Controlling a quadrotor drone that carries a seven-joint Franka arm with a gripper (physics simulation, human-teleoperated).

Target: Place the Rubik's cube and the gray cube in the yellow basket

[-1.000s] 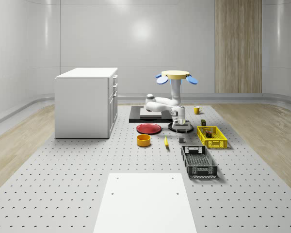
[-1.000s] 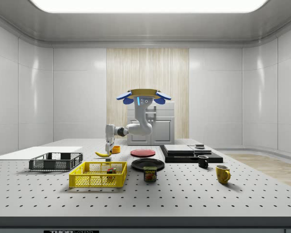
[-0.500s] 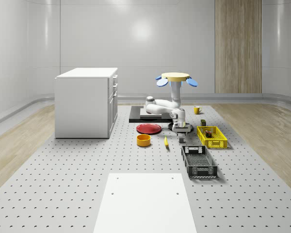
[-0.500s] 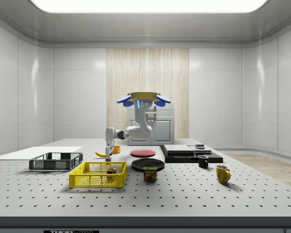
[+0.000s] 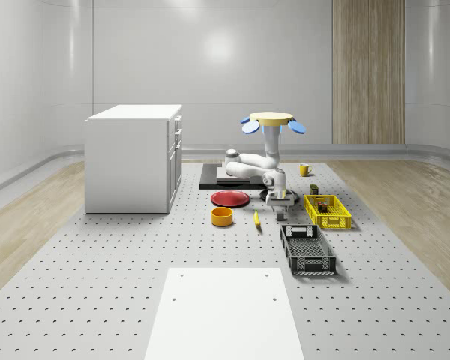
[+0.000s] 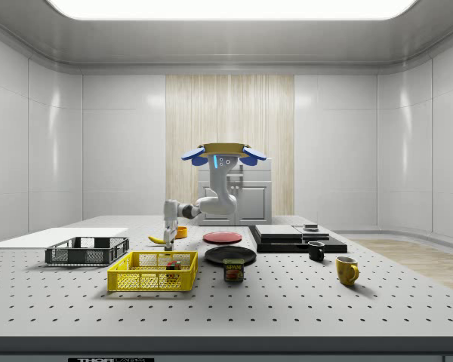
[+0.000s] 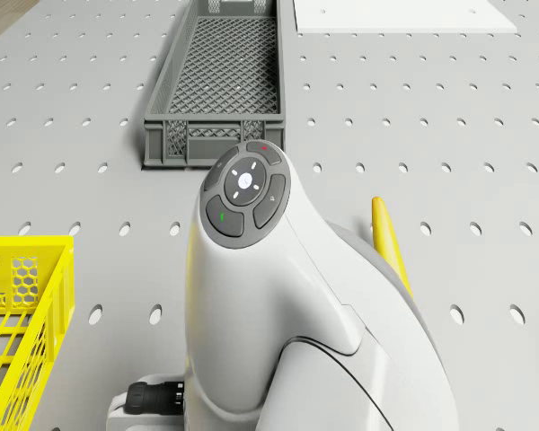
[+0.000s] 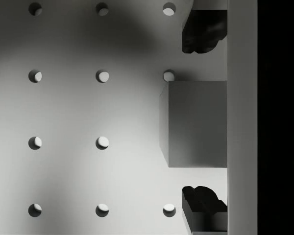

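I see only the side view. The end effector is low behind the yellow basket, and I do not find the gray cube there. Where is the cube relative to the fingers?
Observer: In the wrist view, the gray cube sits on the table between the two fingers of the end effector.
Operator: Do the fingers touch it?
Observer: No. The fingers are open, and bare table shows between each one and the cube.
Operator: Is the end effector over the basket?
Observer: No. In the whole-scene view it is beside the yellow basket, between the basket and the banana. The drone hovers above the table.
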